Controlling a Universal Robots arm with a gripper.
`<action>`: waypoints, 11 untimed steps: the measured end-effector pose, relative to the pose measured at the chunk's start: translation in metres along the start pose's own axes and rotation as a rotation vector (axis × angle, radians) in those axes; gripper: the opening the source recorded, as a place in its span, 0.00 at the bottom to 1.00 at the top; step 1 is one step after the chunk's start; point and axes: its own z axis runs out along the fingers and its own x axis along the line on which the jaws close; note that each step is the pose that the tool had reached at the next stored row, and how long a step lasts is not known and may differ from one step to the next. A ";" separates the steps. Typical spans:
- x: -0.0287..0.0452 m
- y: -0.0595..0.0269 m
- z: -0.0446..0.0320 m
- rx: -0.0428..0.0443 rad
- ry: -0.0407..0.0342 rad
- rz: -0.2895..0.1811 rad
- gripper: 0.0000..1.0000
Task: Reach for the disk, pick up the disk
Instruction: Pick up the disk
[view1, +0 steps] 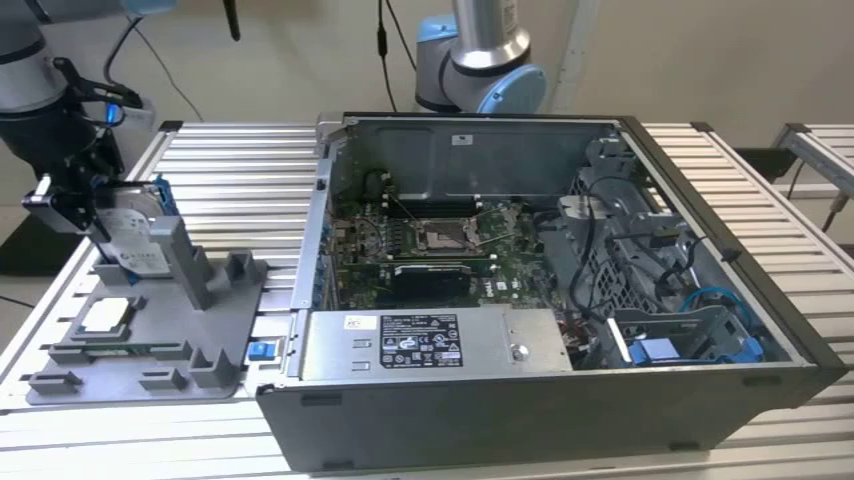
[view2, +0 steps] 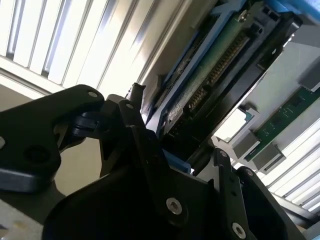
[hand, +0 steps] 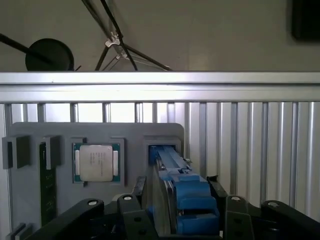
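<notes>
Tool (hand: 180, 196) open around the disk (hand: 169, 159).
Both flat sides are still to be gripped, so that it can leave the grey holder (hand: 131, 133).

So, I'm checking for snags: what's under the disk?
The grey fixture: the disk stands on edge in its upright slot, the gripper around its upper part. The slot's walls cover the disk's lower edge, so what it rests on is hidden.
</notes>
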 end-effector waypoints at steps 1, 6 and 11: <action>0.0001 0.0000 0.0009 0.0000 0.0000 -0.001 1.00; -0.0002 -0.0001 0.0008 0.0003 -0.0034 -0.005 1.00; -0.0002 0.0002 -0.0016 0.0020 -0.0060 -0.007 1.00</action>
